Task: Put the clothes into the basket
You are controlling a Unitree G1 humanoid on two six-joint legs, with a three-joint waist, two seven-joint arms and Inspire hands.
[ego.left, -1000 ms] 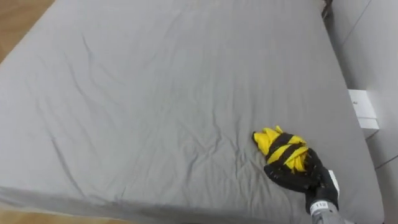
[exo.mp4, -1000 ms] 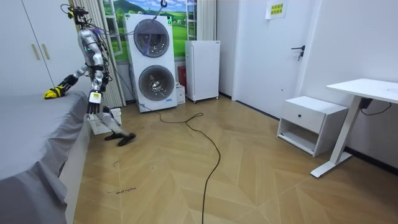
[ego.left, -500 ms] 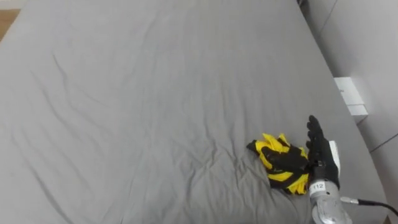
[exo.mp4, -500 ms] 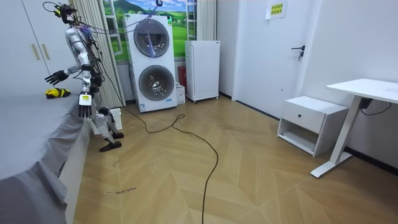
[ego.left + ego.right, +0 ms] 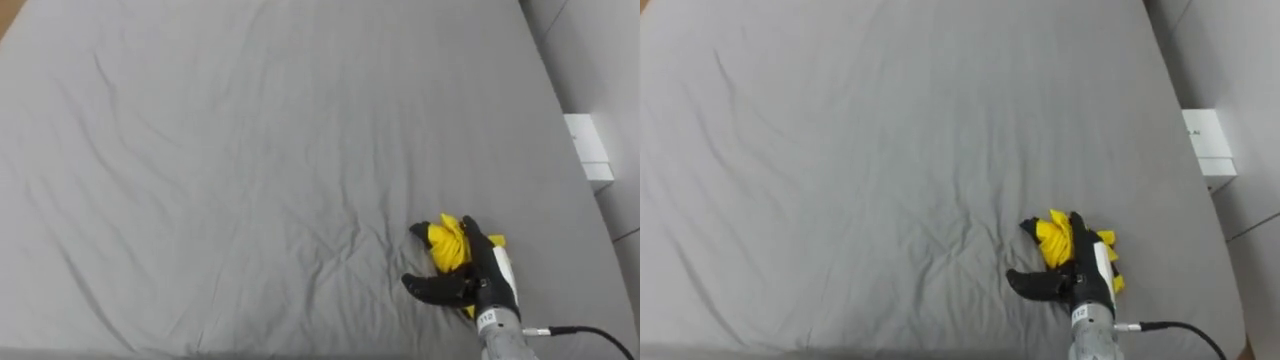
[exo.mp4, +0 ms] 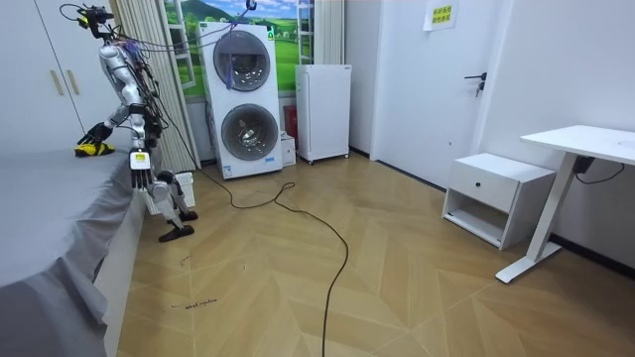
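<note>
Yellow garment (image 5: pixel 446 241) now under right hand (image 5: pixel 479 274); previously beside

bed (image 5: pixel 250 150): grey sheet | floor (image 6: pixel 397 288): herringbone wood | far wall: stacked washers (image 6: pixel 241 99), white fridge (image 6: pixel 322 111) | white nightstand (image 6: pixel 496 198) beside white desk (image 6: pixel 585 144)

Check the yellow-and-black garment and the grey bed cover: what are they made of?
Yellow-and-black garment: soft matte fabric, probably knit or jersey; it bunches into a limp crumpled heap. Grey bed cover: thin matte woven cloth, likely cotton or a blend; fine creases run across it, no sheen.
</note>
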